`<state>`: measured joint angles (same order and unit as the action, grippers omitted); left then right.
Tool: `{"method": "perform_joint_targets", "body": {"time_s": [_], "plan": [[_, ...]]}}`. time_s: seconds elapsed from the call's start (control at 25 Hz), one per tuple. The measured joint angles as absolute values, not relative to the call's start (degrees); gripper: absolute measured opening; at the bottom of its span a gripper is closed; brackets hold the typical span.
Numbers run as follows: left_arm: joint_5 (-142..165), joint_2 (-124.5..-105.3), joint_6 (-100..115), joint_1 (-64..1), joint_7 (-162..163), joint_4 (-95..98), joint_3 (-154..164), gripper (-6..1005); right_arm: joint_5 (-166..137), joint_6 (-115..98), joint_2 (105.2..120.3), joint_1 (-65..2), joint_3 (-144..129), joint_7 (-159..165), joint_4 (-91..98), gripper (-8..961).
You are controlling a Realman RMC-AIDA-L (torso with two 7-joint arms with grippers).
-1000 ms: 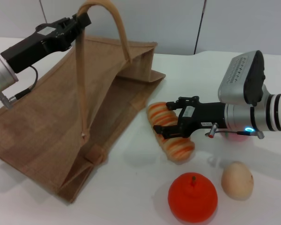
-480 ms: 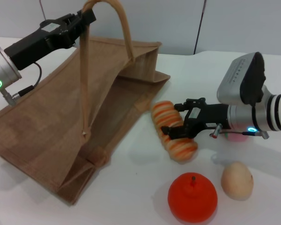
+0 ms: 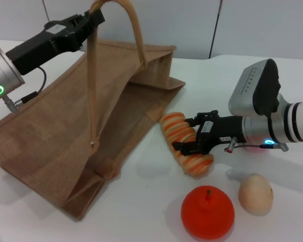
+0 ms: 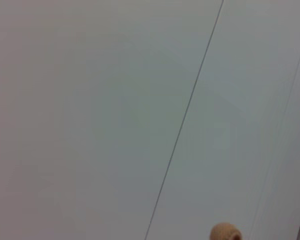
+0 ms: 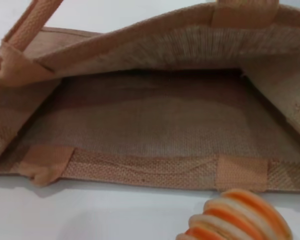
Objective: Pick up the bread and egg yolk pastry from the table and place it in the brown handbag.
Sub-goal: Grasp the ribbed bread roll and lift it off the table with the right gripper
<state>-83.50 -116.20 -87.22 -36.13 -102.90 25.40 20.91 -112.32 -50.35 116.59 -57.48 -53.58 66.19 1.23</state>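
The striped orange and cream bread (image 3: 174, 127) lies just right of the open mouth of the brown handbag (image 3: 50, 131). My right gripper (image 3: 185, 135) is shut on the bread across its middle, low over the table. The right wrist view shows the bread's end (image 5: 240, 217) in front of the bag's opening (image 5: 150, 115). My left gripper (image 3: 92, 18) is shut on one tan handle (image 3: 135, 31) and holds it up, which keeps the bag's mouth open. The beige egg yolk pastry (image 3: 255, 194) sits on the table at the front right.
A round red-orange fruit (image 3: 207, 212) sits at the front, next to the pastry. A pink ball (image 3: 254, 147) is mostly hidden behind my right arm. The left wrist view shows only the wall and a bit of handle (image 4: 226, 232).
My left gripper has held the handle almost still, and the bag is about as open as before. My right gripper and the bread have shifted a little, with the bread turning slightly.
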Motion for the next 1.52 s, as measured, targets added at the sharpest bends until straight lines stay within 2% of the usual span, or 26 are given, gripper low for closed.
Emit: {"method": "perform_joint_targets", "body": {"time_s": [0.24,0.64,1.08,1.52], "plan": [[-83.46,-116.19,-87.3,-36.12,-102.92,25.4,20.91,117,-112.45,-51.76,116.38,-57.54,-53.66,66.71,1.21,747],[-83.31,-116.19,-87.45,-36.18,-102.92,25.4,21.08,117,-114.42,-53.08,116.26,-57.76,-55.37,70.46,1.88,640],[-83.21,-116.19,-87.51,-36.29,-102.92,25.4,21.14,117,-115.25,-55.3,116.24,-58.14,-56.63,73.73,2.89,594],[-83.55,-116.19,-87.71,-36.32,-102.91,25.4,21.33,116,-114.61,-57.82,116.39,-56.33,-56.18,73.72,6.2,478]]}}
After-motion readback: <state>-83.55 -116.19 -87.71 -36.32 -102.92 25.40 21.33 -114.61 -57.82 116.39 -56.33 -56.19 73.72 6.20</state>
